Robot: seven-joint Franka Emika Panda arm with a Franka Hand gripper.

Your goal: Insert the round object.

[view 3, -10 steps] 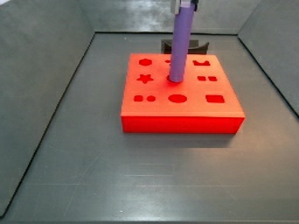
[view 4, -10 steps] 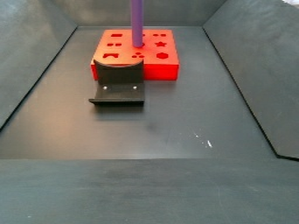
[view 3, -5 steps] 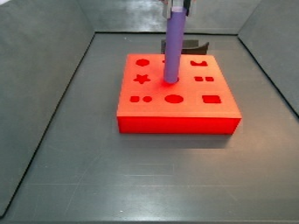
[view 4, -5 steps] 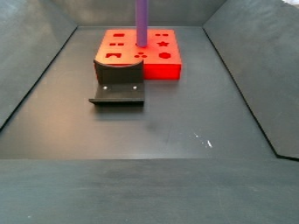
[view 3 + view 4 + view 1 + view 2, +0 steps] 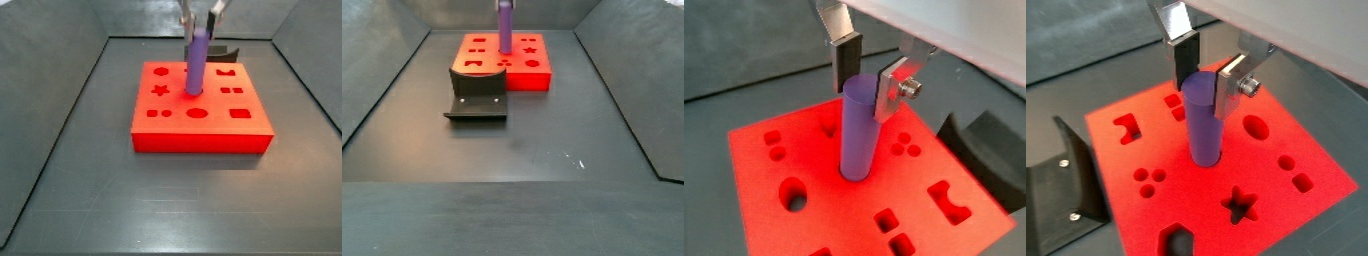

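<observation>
The purple round peg (image 5: pixel 197 65) stands nearly upright on the red block (image 5: pixel 201 135), its lower end in the block's top near the middle. The hole under it is hidden. My gripper (image 5: pixel 201 18) is directly above, its silver fingers (image 5: pixel 217 14) flanking the peg's top end with small gaps, so the jaws look open. Both wrist views show the peg (image 5: pixel 858 130) (image 5: pixel 1204 125) rising from the red block (image 5: pixel 818 200) (image 5: pixel 1280 190) to between the pads of my gripper (image 5: pixel 866 88) (image 5: pixel 1208 90). In a side view the peg (image 5: pixel 505 30) reaches the frame's top edge.
The dark fixture (image 5: pixel 476 100) stands on the floor against one side of the red block (image 5: pixel 529 78), and also shows in other views (image 5: pixel 225 52) (image 5: pixel 985 150) (image 5: pixel 1053 200). Grey walls enclose the floor. The block's top has several other shaped holes, including a star (image 5: pixel 1237 207).
The peg has sunk lower into the block, and the fingers have come down with it and now stand apart beside its top. The red block has shifted slightly sideways with the peg.
</observation>
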